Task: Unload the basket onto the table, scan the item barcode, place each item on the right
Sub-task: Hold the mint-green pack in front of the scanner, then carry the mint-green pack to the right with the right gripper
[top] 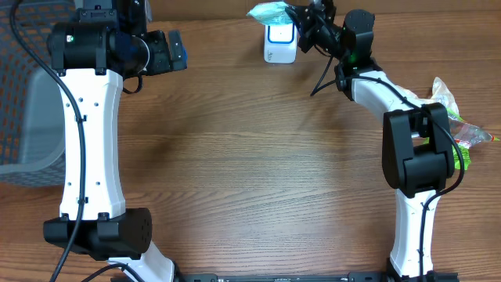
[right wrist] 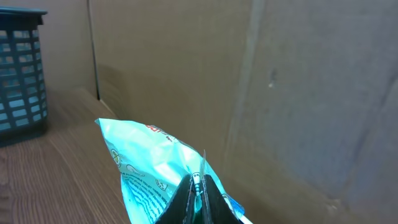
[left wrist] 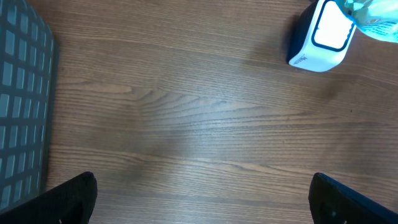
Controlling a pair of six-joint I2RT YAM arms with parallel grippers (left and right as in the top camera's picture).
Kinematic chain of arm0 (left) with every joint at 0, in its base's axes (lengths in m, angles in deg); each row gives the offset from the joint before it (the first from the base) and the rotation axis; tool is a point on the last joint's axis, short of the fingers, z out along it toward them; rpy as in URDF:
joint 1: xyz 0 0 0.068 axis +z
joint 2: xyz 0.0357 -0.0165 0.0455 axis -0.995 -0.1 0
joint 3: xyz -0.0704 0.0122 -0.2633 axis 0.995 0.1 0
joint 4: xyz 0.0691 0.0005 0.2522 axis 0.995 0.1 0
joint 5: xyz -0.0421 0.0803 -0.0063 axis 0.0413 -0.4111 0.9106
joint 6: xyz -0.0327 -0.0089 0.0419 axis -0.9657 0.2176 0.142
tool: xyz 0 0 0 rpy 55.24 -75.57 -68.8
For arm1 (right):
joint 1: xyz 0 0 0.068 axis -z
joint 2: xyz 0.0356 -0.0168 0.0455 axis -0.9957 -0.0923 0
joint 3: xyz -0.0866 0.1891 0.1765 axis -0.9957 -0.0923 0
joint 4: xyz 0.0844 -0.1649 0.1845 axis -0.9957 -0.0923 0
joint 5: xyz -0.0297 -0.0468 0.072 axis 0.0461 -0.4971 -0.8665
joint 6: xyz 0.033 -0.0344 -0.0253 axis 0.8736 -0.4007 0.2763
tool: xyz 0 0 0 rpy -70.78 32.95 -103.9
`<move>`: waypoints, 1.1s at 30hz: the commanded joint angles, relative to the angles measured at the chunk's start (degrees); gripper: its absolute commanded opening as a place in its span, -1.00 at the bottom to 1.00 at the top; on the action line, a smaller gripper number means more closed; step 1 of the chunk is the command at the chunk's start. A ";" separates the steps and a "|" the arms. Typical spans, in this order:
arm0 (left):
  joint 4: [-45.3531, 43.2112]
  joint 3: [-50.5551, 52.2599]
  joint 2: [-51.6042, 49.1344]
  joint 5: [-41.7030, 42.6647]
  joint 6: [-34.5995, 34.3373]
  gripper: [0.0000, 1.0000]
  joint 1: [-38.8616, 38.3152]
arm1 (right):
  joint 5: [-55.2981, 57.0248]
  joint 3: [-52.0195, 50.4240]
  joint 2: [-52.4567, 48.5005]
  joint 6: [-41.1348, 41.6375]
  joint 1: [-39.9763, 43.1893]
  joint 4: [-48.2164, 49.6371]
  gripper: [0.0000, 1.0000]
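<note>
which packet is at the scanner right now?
The teal packet, held by the right gripper, jaws shut, over the white scanner. The green packet lies far right on the table.

Overhead: straight down. L wrist: down, shares scanner (top: pixel 279 45) w/ overhead (R wrist: sideways, close).

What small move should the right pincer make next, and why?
Probably turn the teal packet so its print faces the white scanner. The right pincer is shut on the packet, which hangs by the scanner's far end, not squarely over its window.
</note>
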 commanded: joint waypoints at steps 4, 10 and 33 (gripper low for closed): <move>-0.17 -0.17 0.96 0.35 -0.79 0.99 0.00 | -0.74 0.85 -3.02 -1.29 -0.98 1.70 -0.92; -0.17 -0.17 0.96 0.35 -0.79 1.00 0.00 | -0.76 0.85 -4.20 -1.07 -1.90 4.50 -0.92; -0.17 -0.17 0.96 0.35 -0.79 1.00 0.00 | -15.41 0.85 -4.02 22.18 0.94 39.65 -0.93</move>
